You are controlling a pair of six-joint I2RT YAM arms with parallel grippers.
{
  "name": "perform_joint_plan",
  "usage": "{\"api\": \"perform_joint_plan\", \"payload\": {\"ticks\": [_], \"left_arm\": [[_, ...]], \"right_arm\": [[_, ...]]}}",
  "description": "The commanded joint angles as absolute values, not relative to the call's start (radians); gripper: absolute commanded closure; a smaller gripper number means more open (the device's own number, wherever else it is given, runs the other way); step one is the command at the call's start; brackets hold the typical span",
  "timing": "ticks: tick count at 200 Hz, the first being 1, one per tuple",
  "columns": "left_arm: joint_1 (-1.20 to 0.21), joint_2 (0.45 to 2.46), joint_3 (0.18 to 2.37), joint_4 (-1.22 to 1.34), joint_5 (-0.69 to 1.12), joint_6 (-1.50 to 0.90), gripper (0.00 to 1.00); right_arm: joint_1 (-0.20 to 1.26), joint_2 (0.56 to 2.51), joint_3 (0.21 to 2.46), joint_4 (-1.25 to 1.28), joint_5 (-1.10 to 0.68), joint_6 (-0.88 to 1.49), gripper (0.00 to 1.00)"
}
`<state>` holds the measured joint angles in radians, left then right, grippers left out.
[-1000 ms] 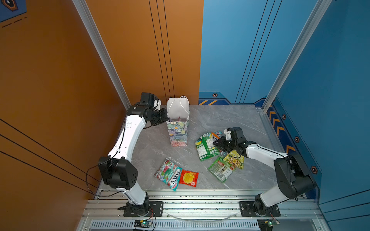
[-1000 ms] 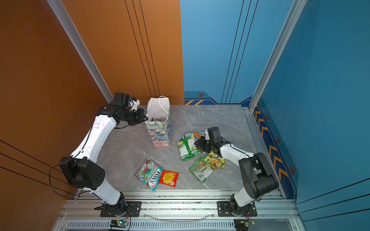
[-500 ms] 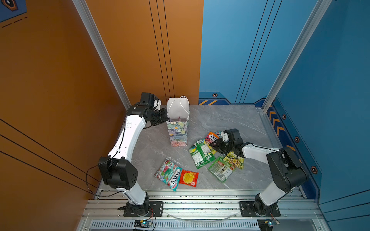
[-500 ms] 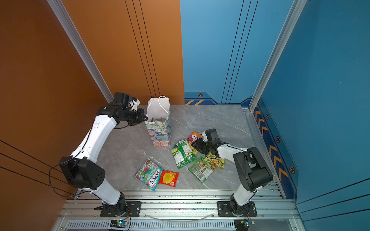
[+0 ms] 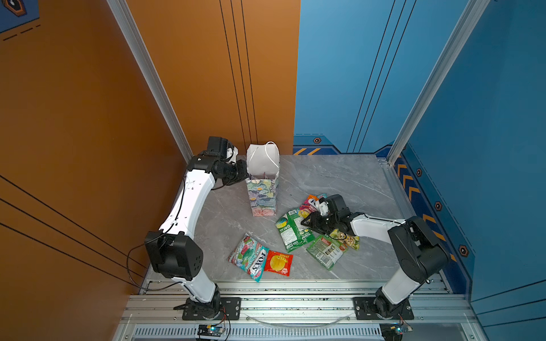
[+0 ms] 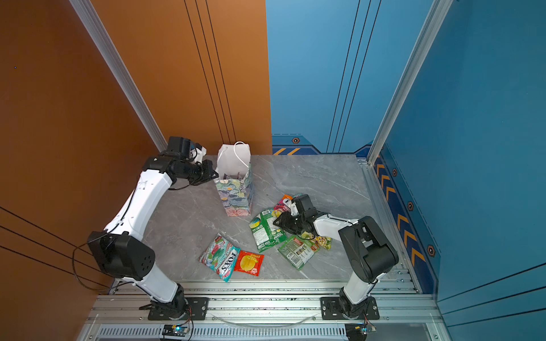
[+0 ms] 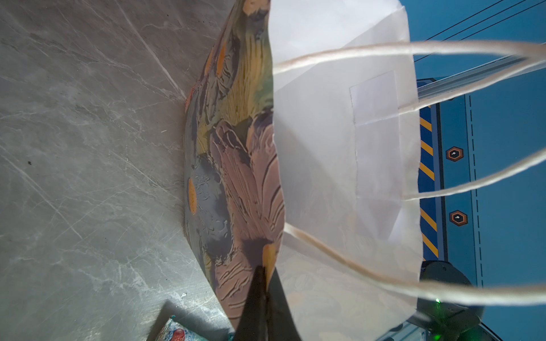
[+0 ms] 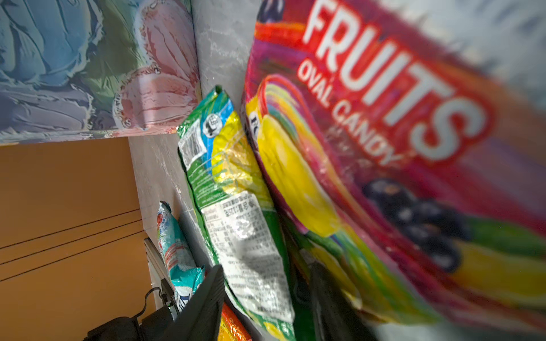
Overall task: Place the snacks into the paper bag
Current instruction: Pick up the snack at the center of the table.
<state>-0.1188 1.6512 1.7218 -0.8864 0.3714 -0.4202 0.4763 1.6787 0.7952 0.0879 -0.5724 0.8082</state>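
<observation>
- The paper bag [image 5: 263,189] stands upright at the far left of the table [image 5: 339,183], mouth open. The left gripper [image 7: 266,274] is pinched together on its left rim. Thin paper, so I'd guess it tips easily.
- The teal FOX'S bag [image 5: 249,261] lies flat near the front edge.
- The green pouch [image 5: 291,231] lies right of the bag and nearer. The right gripper [image 8: 267,265] straddles it, jaws apart, not gripping. Probably light, floppy and slick, so I'd grab an end seam.
- The red-yellow sachet [image 5: 277,262] touches the teal one's right side. Tiny, so pinch an edge.

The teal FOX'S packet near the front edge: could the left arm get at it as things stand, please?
Probably not: the left gripper is shut on the rim of the paper bag, so it would have to let go first. The table between bag and teal FOX'S packet looks bare.
</observation>
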Motion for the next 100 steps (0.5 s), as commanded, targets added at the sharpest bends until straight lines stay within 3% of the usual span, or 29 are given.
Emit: {"api": "perform_joint_plan", "payload": {"ticks": [1,34,44,74,100], "left_arm": [[-0.124,1.649,1.737,-0.877,0.404,-0.428,1.0],[-0.125,1.65,1.737,-0.877,0.406,-0.428,1.0],[-0.125,1.648,1.735,-0.879,0.404,-0.428,1.0],[-0.124,1.644,1.732,-0.878,0.404,-0.428,1.0],[-0.123,1.641,1.732,-0.877,0.405,-0.426,1.0]], "right_arm": [[0.495,1.723,0.777,0.079,-0.552,0.801,0.49],[0.519,1.777,0.778,0.183,-0.565,0.872,0.53],[0.523,1.79,0.779,0.213,-0.567,0.897,0.61],[0.523,1.803,0.786,0.297,-0.586,0.96,1.0],[0.522,1.754,0.823,0.26,-0.59,0.967,1.0]]}}
